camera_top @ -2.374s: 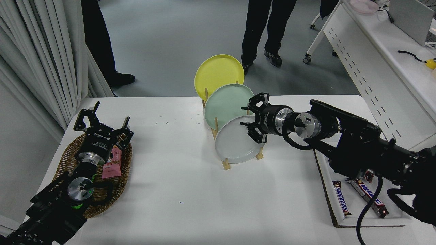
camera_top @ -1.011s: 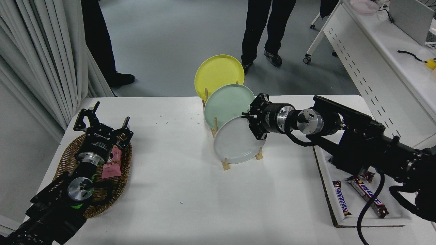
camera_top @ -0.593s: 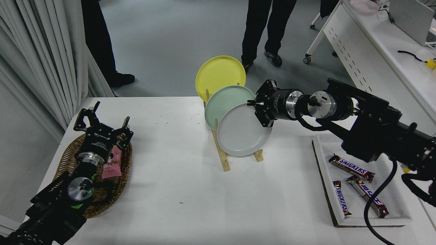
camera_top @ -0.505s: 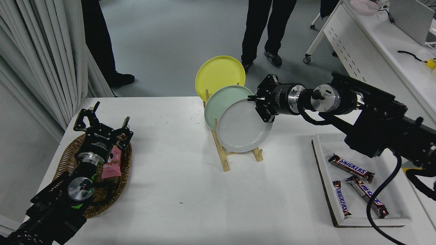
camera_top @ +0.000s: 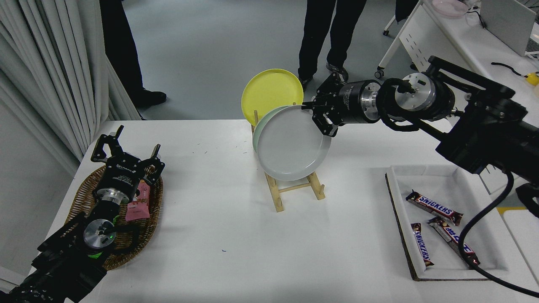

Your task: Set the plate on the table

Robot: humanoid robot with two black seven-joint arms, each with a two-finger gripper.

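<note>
Now right gripper (camera_top: 321, 119) pinches the plate (camera_top: 292, 145) rim, fingers closed; plate off rack.

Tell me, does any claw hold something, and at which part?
The right claw holds the grey plate by its upper right rim. The left claw holds nothing.

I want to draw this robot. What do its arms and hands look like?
Both arms are black and boxy. Each wrist has shiny silver rings, then a round black barrel. The left hand ends in thin black fingers, with small white writing on its barrel and a green light lower down. The right hand looks the same, with black cables looping round its wrist and hanging below the arm.
</note>
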